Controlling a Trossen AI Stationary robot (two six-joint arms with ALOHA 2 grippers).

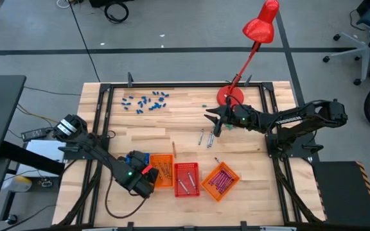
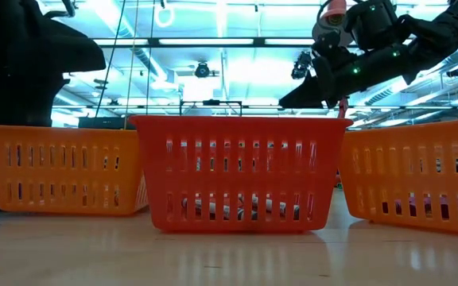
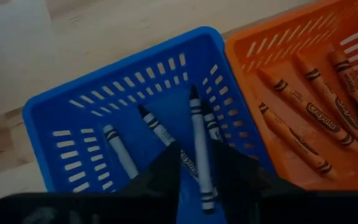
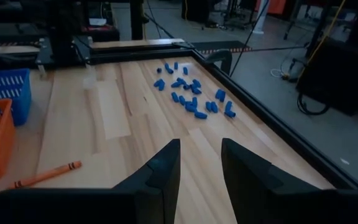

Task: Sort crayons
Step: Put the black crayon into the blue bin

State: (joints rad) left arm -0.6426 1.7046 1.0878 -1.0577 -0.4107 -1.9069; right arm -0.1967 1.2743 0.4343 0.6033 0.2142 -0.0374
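Note:
My left gripper (image 1: 141,181) hangs over the blue basket (image 3: 123,62) at the table's near left, pointing steeply down, fingers open. Several silvery grey crayons lie in that basket. One grey crayon (image 3: 194,118) shows in the gap between the fingers. Orange crayons (image 3: 309,112) lie in the orange basket (image 1: 163,171) beside it. My right gripper (image 4: 201,142) stands open and nearly level above the table's far middle, near the red lamp's base (image 1: 230,96). Loose crayons (image 1: 204,138) lie on the wood below it. My left gripper's open fingers stand on either side of the grey crayon's lower half (image 3: 202,180), coming from above. Whether a finger touches it I cannot tell.
A red basket (image 1: 186,178) and a second orange basket (image 1: 220,181) with magenta crayons stand in the near row. Stubby blue bits (image 1: 145,101) are scattered at the far left. One orange crayon (image 4: 47,174) lies on bare wood. A black frame (image 1: 108,96) edges the table.

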